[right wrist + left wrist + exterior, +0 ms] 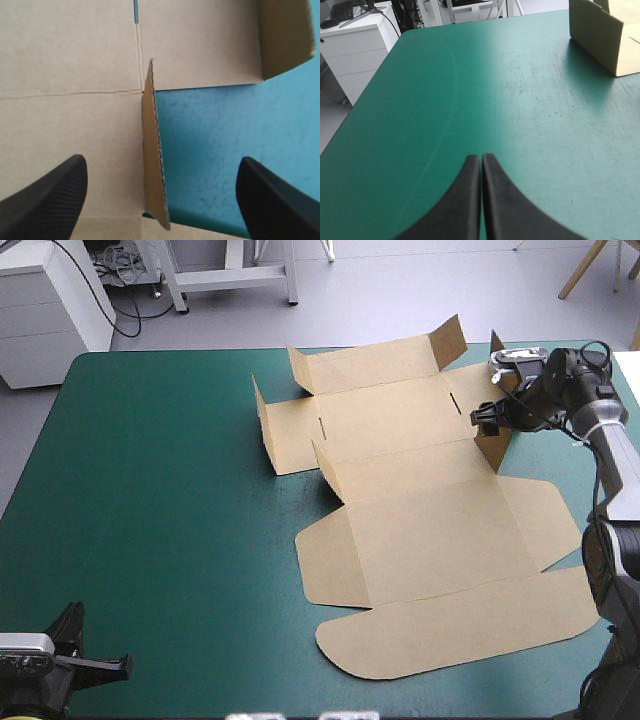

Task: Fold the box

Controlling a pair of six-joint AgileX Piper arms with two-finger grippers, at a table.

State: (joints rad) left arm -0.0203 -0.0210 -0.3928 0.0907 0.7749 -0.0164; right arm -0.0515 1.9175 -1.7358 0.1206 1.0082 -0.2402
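1. Brown cut-board box lay across the centre and right of the high view on the teal-green table cover. Its far half was still unfolded with only small flaps raised, and its near lid panels lay flat
2. The right gripper, black and two-fingered, sat at the upper right of the high view with its fingers spread wide. One finger was over the board floor and one over the cover. The upright side flap stood between them, and neither finger touched it. I judged the straddle was set so that a squeeze or push could tuck that wall
3. The left gripper, at the lower left corner of the high view, had its fingers pressed together on nothing, over bare cover and well apart from the box. It was probably parked to keep clear
4. The thin flap looked likely to buckle if pushed unevenly
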